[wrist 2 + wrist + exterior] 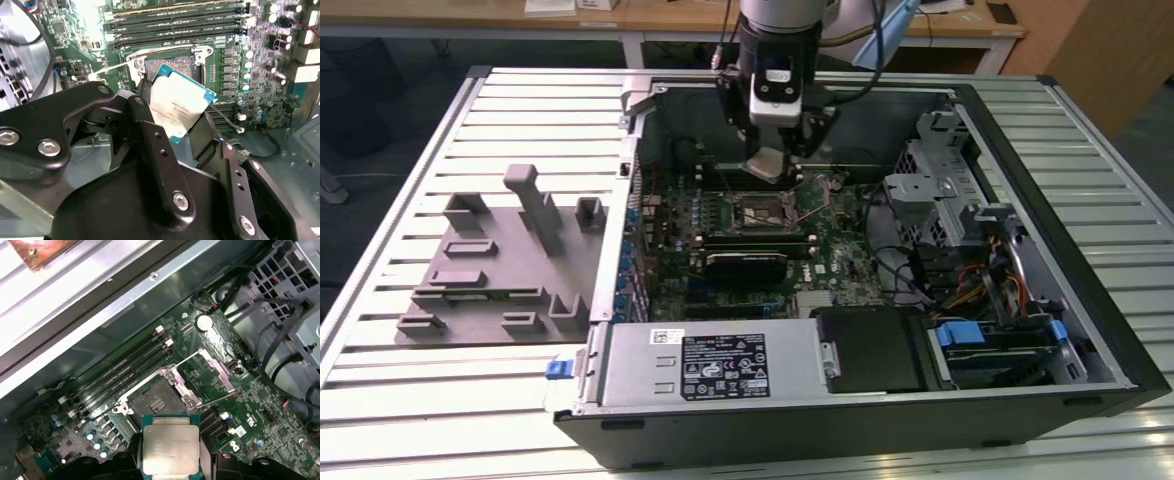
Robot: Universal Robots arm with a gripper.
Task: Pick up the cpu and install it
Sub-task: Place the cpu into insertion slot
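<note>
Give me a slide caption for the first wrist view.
Gripper shut on the cpu, held over the motherboard close to the open socket.

My gripper pinches the cpu between black fingers, with the silver plate facing the camera and the green rim showing, held over the motherboard. Just past it the socket is open with its contacts showing, and its metal load plate is swung up. Memory slots run beside the socket, with a coin battery and black cables further off.
</note>
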